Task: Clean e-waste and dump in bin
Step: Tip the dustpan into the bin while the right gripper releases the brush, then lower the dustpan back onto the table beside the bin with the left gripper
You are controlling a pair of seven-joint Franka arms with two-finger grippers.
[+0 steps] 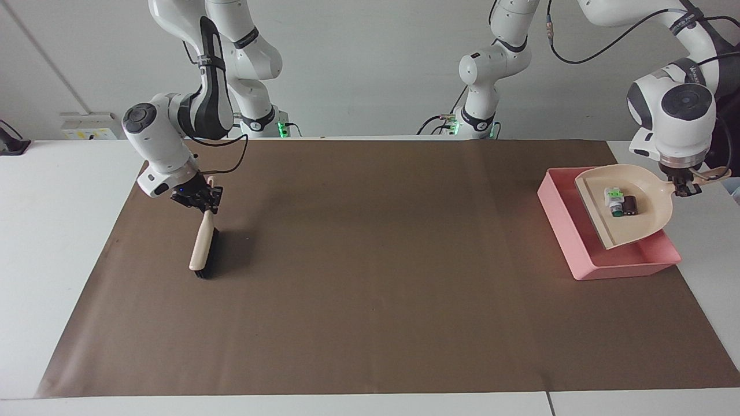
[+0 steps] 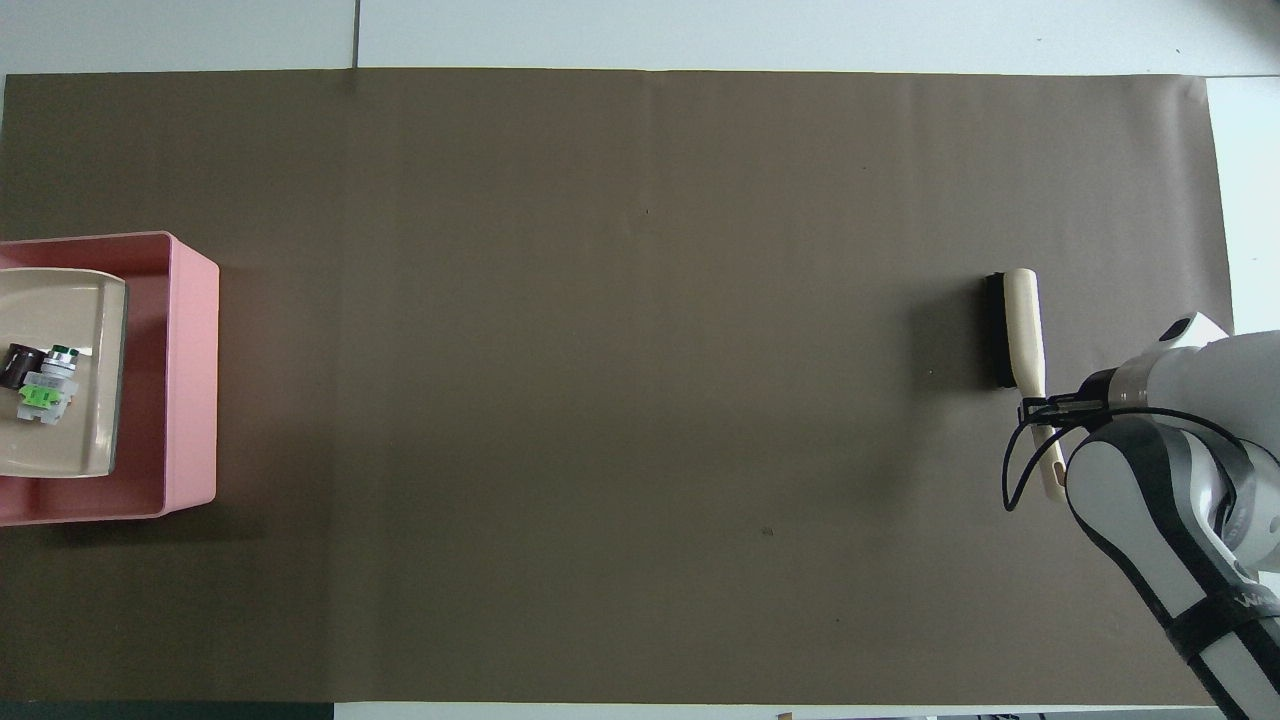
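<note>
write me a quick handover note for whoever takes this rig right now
Left pincer: shut on the dustpan handle, holding the pan over the pink bin at the left arm's end of the table.
Right pincer: shut on the brush handle; the bristles rest on the brown mat at the right arm's end.
E-waste: the white piece with green and the black piece lie side by side in the dustpan, not in the bin.
Done: the bits are swept up and carried to the bin; no bits show on the mat.
Left: tip the dustpan so both pieces slide into the bin, then set the tools down.
</note>
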